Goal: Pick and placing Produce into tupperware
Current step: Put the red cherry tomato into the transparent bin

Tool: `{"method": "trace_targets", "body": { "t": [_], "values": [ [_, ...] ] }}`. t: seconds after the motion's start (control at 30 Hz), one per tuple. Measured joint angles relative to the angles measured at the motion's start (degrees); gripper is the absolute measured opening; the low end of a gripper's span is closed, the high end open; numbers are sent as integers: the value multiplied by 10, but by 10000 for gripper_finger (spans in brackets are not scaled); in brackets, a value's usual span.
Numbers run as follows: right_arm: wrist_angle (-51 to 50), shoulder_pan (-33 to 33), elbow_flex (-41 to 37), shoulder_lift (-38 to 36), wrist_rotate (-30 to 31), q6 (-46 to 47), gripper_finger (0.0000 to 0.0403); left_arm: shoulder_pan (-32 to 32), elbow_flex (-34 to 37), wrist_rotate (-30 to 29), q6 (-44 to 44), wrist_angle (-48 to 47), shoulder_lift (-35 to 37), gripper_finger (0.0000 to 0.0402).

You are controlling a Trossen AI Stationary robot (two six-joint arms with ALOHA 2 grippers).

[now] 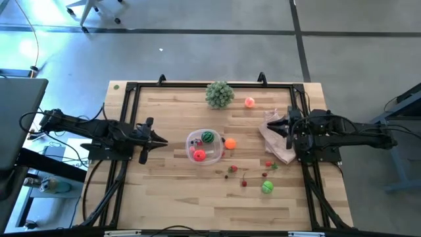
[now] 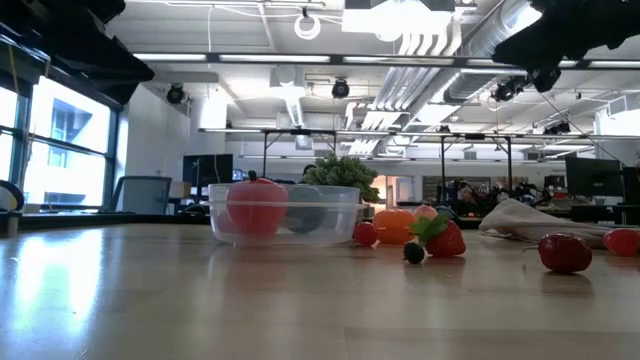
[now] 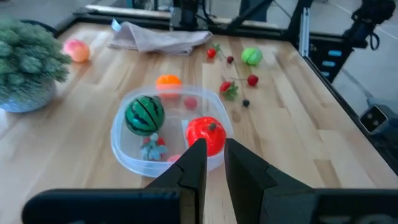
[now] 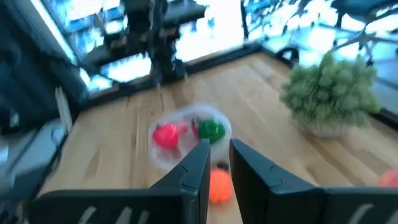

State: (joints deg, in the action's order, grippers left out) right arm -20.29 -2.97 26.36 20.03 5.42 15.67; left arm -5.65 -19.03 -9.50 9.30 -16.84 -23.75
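Observation:
The clear tupperware (image 1: pixel 204 146) stands mid-table and holds a striped green ball (image 3: pixel 144 114), a red ball (image 3: pixel 206 134) and small pieces. An orange ball (image 1: pixel 229 143) rests on the table against its right side. A pink ball (image 1: pixel 250 102), a green ball (image 1: pixel 268 187) and several small berries (image 1: pixel 244 183) lie loose on the table's right half. My left gripper (image 1: pixel 161 141) is shut and empty, left of the tupperware. My right gripper (image 1: pixel 276 125) is shut and empty, above the pinkish-white bag (image 1: pixel 279 138); in its wrist view (image 4: pixel 219 158) it points toward the tupperware.
A bushy pale-green ball (image 1: pixel 220 94) sits at the far edge, mid-table. The crumpled bag lies at the right edge under my right arm. Black frame rails (image 1: pixel 131 85) border the table. Bare wood lies along the near side and the left half.

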Motion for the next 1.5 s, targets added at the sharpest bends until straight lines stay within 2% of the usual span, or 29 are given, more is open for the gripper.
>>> {"method": "trace_targets", "body": {
  "t": [0.07, 0.23, 0.37, 0.47, 0.53, 0.8, 0.9, 1.07, 1.3, 1.5],
  "values": [
    [38, 0, -3, 12, 1, -3, 52, 0, 0, -3, 0, 0, 3, 46],
    [120, 0, -3, 86, -57, -53, 52, 0, 0, -6, 0, -1, 3, 46],
    [153, -2, -2, 136, -39, -53, 52, 0, 0, -6, 6, -1, 3, 47],
    [128, -11, 0, 155, -2, -12, 52, 0, 0, -6, 13, -1, 3, 47],
    [87, -12, 1, 163, 0, 20, 52, 0, 0, -6, 14, -1, 3, 47],
    [-72, 17, 1, 170, -61, 259, 52, 0, 0, -6, 14, -1, 3, 47],
    [-113, 38, 1, 170, -89, 315, 52, 0, 0, -6, 14, -1, 3, 47],
    [-133, 93, 1, 170, -91, 377, 52, 0, 0, -6, 14, -1, 3, 46],
    [-48, 228, 1, 171, -11, 399, 52, 0, 0, -6, 15, 0, 3, 46],
    [-1, 334, 1, 172, 124, 370, 52, 0, 0, -6, 15, 0, 3, 46]
  ]
}}
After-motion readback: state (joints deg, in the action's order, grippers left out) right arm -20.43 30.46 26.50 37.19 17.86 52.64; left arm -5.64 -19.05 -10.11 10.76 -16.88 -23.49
